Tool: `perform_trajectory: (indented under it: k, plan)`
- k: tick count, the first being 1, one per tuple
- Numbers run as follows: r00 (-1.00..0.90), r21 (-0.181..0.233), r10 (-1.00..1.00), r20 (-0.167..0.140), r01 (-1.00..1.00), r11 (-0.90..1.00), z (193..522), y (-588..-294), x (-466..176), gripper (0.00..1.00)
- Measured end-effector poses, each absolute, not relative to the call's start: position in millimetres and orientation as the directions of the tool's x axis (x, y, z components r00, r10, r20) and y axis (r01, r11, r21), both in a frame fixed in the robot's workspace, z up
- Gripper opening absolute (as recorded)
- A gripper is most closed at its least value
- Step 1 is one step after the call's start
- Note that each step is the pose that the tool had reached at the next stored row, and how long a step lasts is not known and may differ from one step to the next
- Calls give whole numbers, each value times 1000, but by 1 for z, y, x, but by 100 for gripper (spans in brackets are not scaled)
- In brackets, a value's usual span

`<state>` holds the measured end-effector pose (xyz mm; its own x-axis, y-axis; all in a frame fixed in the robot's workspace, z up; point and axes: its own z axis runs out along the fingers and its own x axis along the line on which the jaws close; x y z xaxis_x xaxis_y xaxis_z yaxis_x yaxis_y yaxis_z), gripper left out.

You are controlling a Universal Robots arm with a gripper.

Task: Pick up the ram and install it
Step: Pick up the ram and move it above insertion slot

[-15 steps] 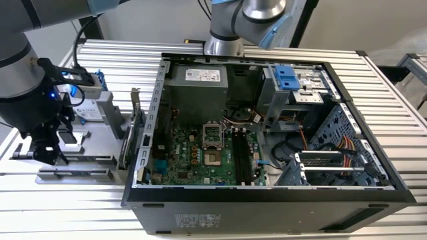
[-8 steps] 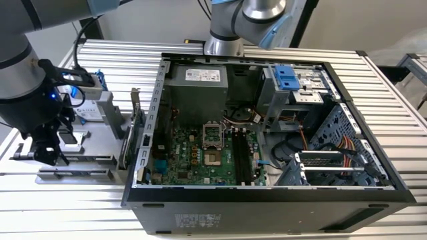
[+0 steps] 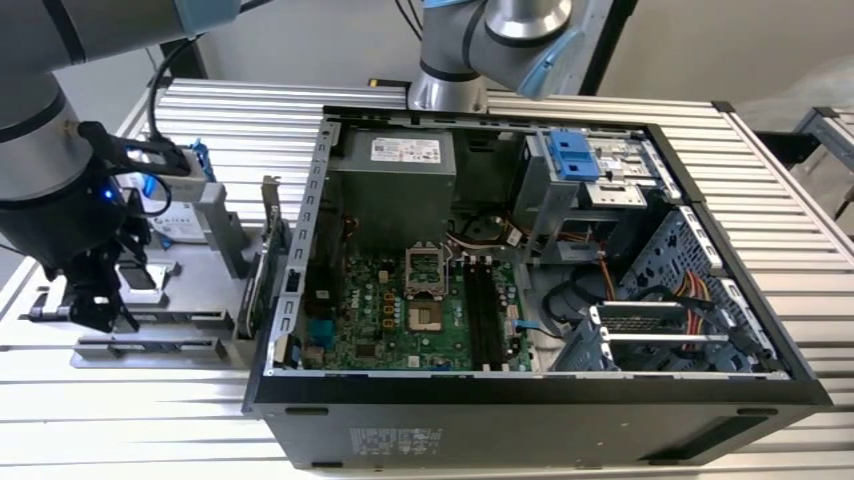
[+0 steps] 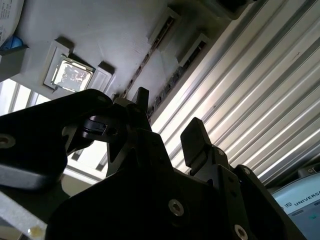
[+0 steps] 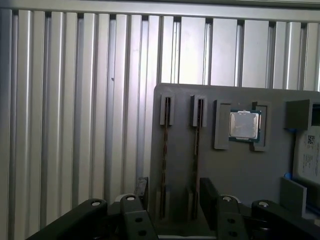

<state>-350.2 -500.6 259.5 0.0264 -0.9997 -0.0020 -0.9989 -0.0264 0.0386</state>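
Ram [image 5: 165, 150]: two sticks in tray [image 5: 240, 175] | processor [image 5: 244, 125]: one | claw [image 5: 174, 186]: released, above sticks

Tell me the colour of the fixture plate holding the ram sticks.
The fixture plate is light grey, clearest in the first wrist view.

in the first wrist view a thin, long, dark greenish ram stick [image 5: 165, 150] stands on its long edge, its ends seated in slotted blocks of a flat grey holder plate [image 5: 240, 180]. a second matching stick [image 5: 196, 150] stands parallel just beside it, apart.
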Motion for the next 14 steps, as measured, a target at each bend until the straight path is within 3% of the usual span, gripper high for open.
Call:
perform_trajectory:
  k: [14]
  plan:
    - [26, 39, -1000, -2, -999, -26, 255, -501, -350, 100]
